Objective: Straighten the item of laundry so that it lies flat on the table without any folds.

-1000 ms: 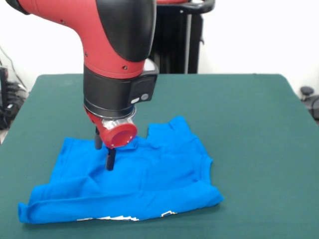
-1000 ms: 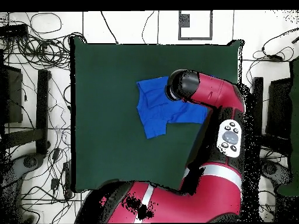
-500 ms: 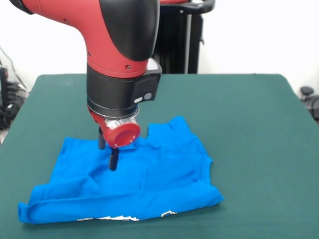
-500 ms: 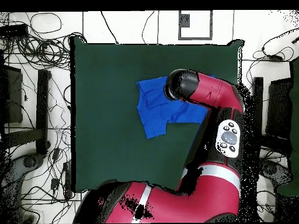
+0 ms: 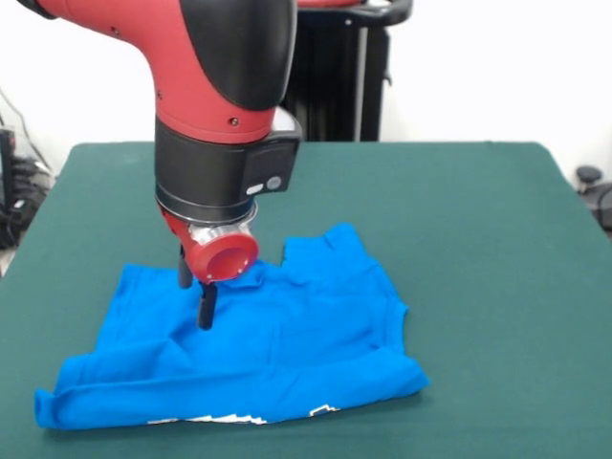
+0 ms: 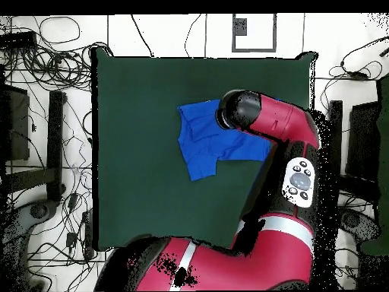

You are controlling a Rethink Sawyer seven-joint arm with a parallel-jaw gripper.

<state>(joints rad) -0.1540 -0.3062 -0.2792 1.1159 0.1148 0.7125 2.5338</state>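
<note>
While the red and black arm (image 5: pixel 215 105) reaches down from the top of the front view, its gripper (image 5: pixel 194 298) hangs over the bright blue T-shirt (image 5: pixel 277 354), toward the garment's ten o'clock part. Two dark fingers (image 5: pixel 206 306) show below the round red end cap (image 5: pixel 222 258), set a little apart, with nothing seen between them; the nearer tip is clear above the cloth, and does not touch it.

Lying on the dark green table (image 5: pixel 478 249) at about seven o'clock from the table's middle in that view, the shirt is folded over on itself, plain blue side up. A thick doubled edge runs along its near side, where a strip of white print (image 5: pixel 229 418) peeks out from beneath. Wrinkles cross the upper layer, and a sleeve sticks out at one o'clock.

Seen from overhead, the T-shirt (image 6: pixel 199 144) sits toward two o'clock on the table (image 6: pixel 144 114), partly covered by the arm (image 6: pixel 273 129). Cables (image 6: pixel 45 68) sprawl on the floor at nine o'clock.
</note>
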